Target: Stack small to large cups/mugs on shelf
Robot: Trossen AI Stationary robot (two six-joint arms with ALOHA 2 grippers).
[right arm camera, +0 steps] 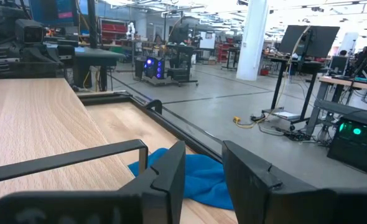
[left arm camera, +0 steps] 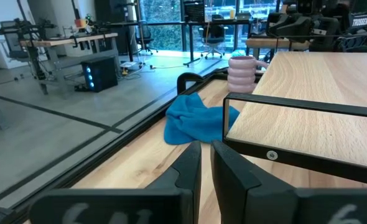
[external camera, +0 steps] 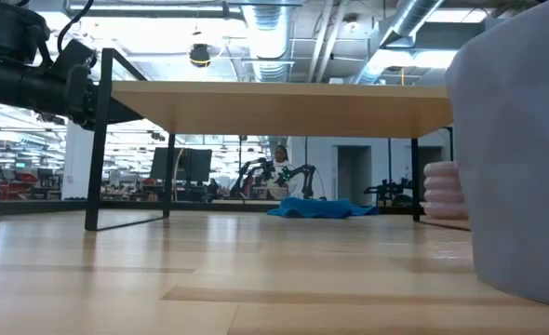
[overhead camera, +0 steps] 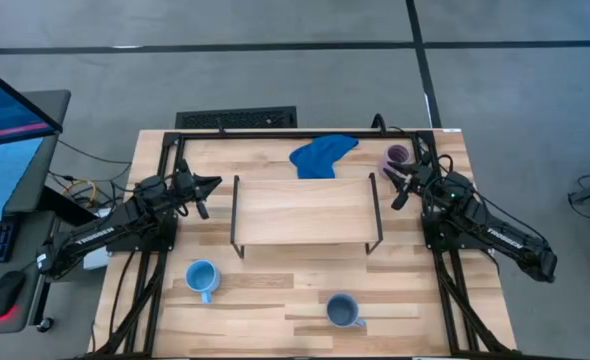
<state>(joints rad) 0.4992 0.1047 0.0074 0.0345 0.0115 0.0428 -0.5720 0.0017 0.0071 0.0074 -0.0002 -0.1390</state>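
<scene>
Around the shelf (overhead camera: pixel 305 212) I see worktop (overhead camera: pixel 265 300), grey floor, and a blue cloth (overhead camera: pixel 321 155) behind. Left pincer (overhead camera: pixel 211 184) nearly shut, right pincer (overhead camera: pixel 396 186) parted, both empty. Only overhead shows the sky-blue mug (overhead camera: pixel 201 277); the low view also shows the grey-blue mug (overhead camera: pixel 341 310).

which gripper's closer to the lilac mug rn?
Right. The right gripper sits just in front of the lilac mug at the table's far right corner; the left gripper is across the shelf, at its left end.

Wooden table (overhead camera: pixel 275 300) carrying the bare shelf (overhead camera: pixel 305 212), blue cloth (overhead camera: pixel 320 156) lying behind it, lilac mug (overhead camera: pixel 399 155) sitting beside, sky-blue mug (overhead camera: pixel 201 277) and grey-blue mug (overhead camera: pixel 341 310) standing in front
</scene>
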